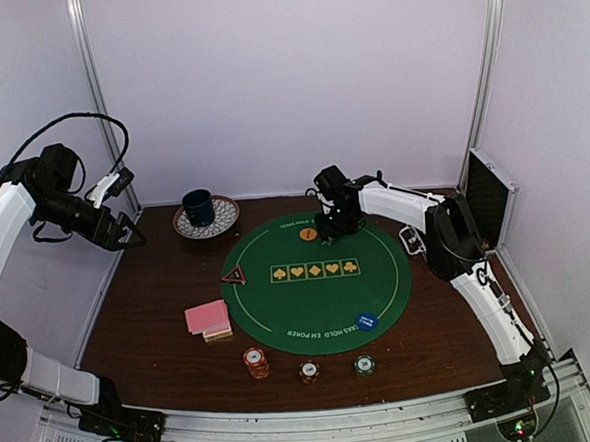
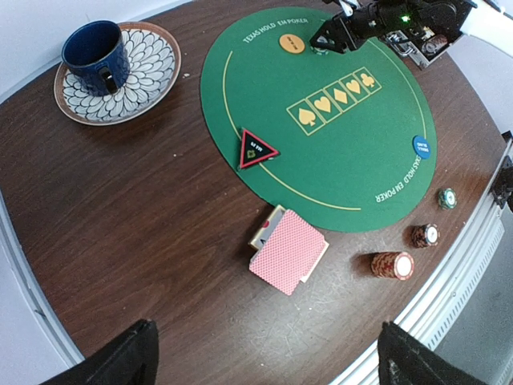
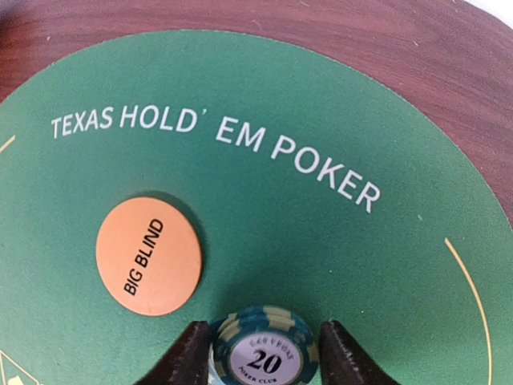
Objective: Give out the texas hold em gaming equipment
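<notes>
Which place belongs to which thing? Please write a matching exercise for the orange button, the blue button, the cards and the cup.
Things:
1. orange button
2. blue button
3. cards
4. cup

Places:
A. on the patterned saucer
B. on the wooden table, left of the green mat
C. on the mat, at its near right edge
D. on the mat, at its far side

Pairs: 1-D, 2-C, 3-B, 4-A
</notes>
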